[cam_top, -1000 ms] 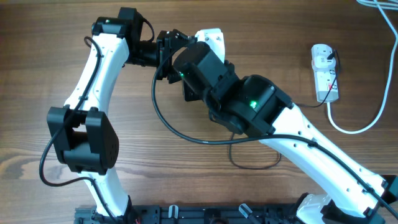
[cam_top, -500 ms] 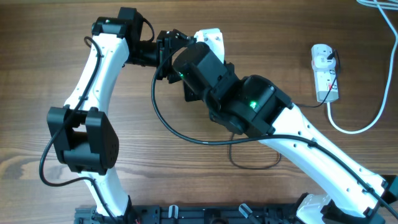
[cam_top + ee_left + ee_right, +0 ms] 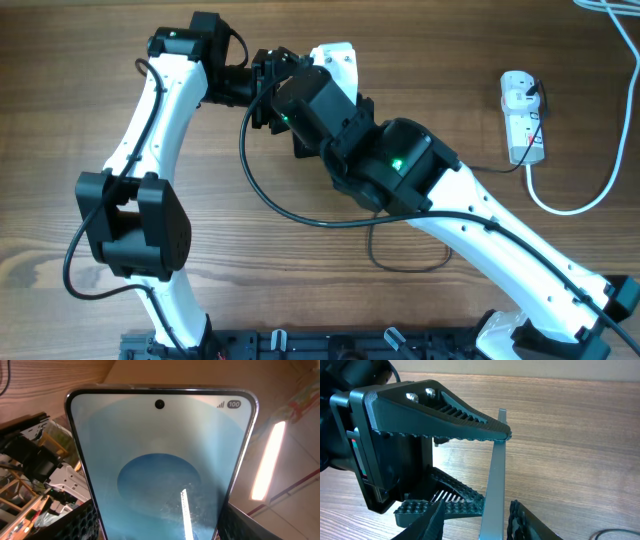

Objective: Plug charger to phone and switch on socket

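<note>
Fingers (image 3: 445,422) of the left gripper (image 3: 493,467) clamp the phone (image 3: 160,460) on edge, well left of the socket (image 3: 522,118); right gripper (image 3: 477,516) parted astride it, charger (image 3: 262,195) tip unseen; handover step, next needs the right gripper closed on the phone.

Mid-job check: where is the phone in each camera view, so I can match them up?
Overhead: the phone is at top centre, only its white end clear of the right arm.
Left wrist: the phone fills the frame, screen toward the camera.
Right wrist: the phone stands edge-on at centre.
Shared landmark: the black left tool clamping it, in all three.
</note>
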`<act>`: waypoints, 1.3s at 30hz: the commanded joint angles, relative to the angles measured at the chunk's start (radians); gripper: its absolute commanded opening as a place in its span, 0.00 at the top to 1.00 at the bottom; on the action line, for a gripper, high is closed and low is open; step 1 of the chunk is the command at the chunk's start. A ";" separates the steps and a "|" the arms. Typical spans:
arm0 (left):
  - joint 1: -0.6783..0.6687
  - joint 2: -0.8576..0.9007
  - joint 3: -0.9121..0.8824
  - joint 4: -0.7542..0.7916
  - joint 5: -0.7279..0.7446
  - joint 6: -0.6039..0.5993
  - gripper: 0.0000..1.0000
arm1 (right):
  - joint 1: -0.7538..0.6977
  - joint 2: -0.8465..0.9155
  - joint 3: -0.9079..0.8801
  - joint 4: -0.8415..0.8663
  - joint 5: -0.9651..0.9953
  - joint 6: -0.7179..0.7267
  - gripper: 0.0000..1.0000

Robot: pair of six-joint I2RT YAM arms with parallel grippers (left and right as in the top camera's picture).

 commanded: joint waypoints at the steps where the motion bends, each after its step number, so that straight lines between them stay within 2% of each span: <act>1: 0.003 -0.037 0.004 -0.001 0.049 0.001 0.30 | 0.002 0.011 0.016 0.002 0.027 0.001 0.57; 13: 0.003 -0.037 0.004 -0.002 0.049 0.001 0.30 | 0.002 0.035 0.016 0.002 0.028 -0.002 0.66; 17: 0.003 -0.037 0.004 -0.002 0.049 0.001 0.30 | 0.002 0.038 0.016 0.004 0.028 -0.002 0.72; 29: 0.003 -0.037 0.004 -0.001 0.049 0.002 0.29 | 0.002 0.038 0.016 0.013 0.080 -0.002 0.72; 39: 0.003 -0.037 0.004 0.000 0.049 0.028 0.29 | 0.002 0.038 0.016 0.013 0.023 -0.001 0.72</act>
